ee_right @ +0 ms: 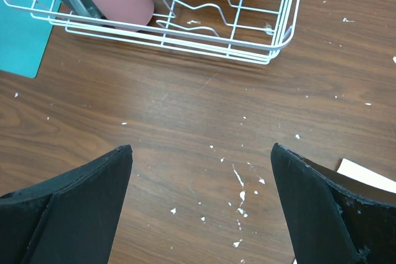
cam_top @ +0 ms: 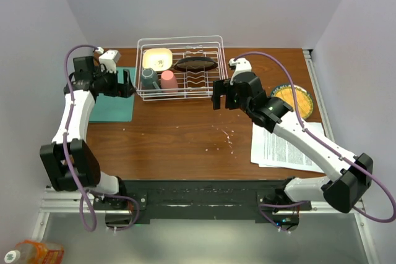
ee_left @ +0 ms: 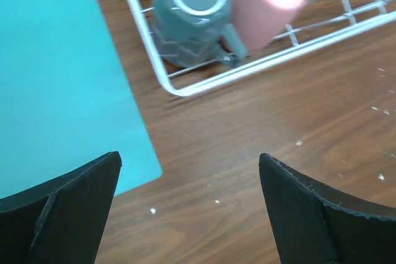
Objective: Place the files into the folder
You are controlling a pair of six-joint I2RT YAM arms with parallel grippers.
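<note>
A flat teal-green folder (cam_top: 114, 108) lies far left; white printed paper files (cam_top: 281, 149) lie near right. The left gripper (cam_top: 128, 83) and right gripper (cam_top: 220, 99) gape wide, empty.

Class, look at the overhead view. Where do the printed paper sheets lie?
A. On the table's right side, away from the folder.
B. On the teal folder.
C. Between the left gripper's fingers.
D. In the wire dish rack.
A: the printed sheets lie flat on the table at its right side, while the teal folder lies at the far left.
</note>
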